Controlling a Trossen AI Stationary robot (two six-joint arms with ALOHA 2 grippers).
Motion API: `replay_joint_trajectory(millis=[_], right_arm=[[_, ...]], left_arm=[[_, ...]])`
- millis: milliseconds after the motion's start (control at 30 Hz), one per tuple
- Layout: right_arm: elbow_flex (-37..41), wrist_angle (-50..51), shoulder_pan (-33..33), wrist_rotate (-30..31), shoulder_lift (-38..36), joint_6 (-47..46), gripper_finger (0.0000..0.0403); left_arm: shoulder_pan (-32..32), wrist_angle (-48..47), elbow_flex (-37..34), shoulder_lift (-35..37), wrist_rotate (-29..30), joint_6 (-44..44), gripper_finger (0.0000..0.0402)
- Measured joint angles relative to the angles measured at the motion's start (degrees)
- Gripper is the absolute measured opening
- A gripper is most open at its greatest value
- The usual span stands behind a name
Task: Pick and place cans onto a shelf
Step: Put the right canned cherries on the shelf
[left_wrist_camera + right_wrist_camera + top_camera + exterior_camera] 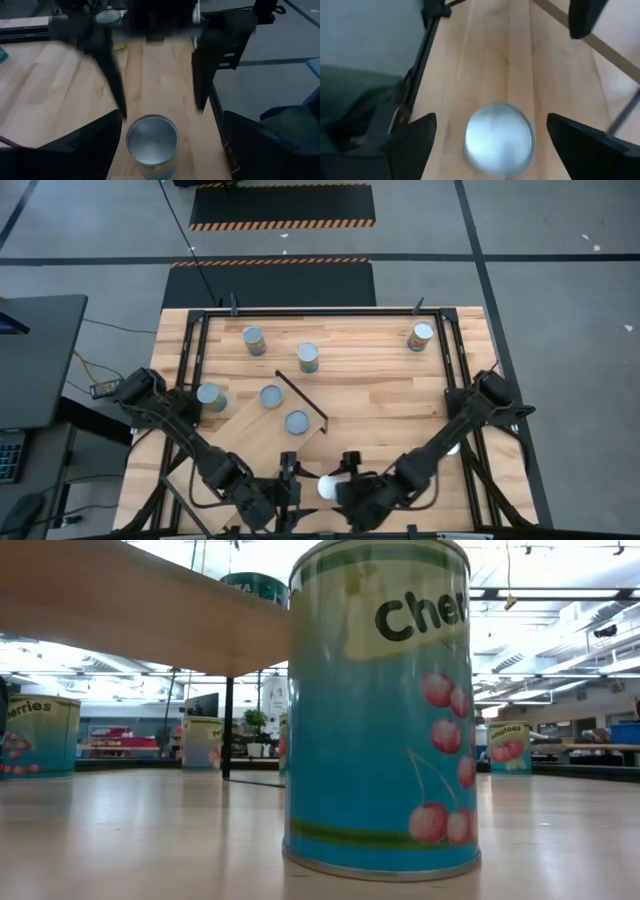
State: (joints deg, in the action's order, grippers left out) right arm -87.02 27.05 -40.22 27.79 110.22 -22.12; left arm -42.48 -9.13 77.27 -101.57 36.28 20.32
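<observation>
The cherry can (498, 133) stands upright on the tabletop (485, 60), centred between the right gripper's (492, 137) spread, unclenched fingers (417, 137). Lower squarely, then clench on the sides. The left gripper (167, 135), also released, straddles a can.

In the high view both dark arms reached in from the sides and bent toward the bottom centre of the frame. The left arm ran from its shoulder at middle left down to the left gripper (288, 470) near the bottom edge, just left of centre. The right arm ran from middle right down to the right gripper (347, 467), just right of centre. In each wrist view that arm's own two fingers stood wide apart, touching nothing.
</observation>
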Motion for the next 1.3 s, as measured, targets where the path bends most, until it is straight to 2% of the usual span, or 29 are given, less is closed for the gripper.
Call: replay_joint_trajectory(millis=[200, 367, 533, 700, 867, 1067, 1300], right_arm=[[3.14, 11.18, -3.03, 0.57, -1.55, -7.99, 0.0377], [10.25, 4.36, -2.96, 2.01, -1.47, -13.73, 0.0375], [16.01, -7.96, -2.04, 3.60, -1.47, -10.31, 0.0373], [18.03, -16.07, -1.16, 0.85, -1.48, -7.16, 0.0363], [20.01, -23.38, 0.26, 2.47, -1.47, -5.06, 0.0352], [20.81, -26.24, 1.90, 4.24, -1.48, -2.64, 0.0335], [19.41, -21.63, -0.67, 3.50, -3.48, -0.28, 0.0320]], left_arm=[[1.60, 2.39, 0.16, -4.31, -2.86, 0.43, 0.0350], [2.23, -5.64, 7.50, -8.82, -3.89, -0.27, 0.0350], [2.76, -13.94, 13.40, -12.17, -4.80, 1.72, 0.0350], [3.49, -18.77, 13.81, -12.47, -4.64, 6.05, 0.0350], [3.53, -19.60, 13.81, -12.49, -4.54, 5.51, 0.0350], [3.69, -19.58, 13.81, -12.49, -4.53, 4.77, 0.0350], [4.18, -18.40, 13.15, -12.49, -4.45, 5.34, 0.0350]])
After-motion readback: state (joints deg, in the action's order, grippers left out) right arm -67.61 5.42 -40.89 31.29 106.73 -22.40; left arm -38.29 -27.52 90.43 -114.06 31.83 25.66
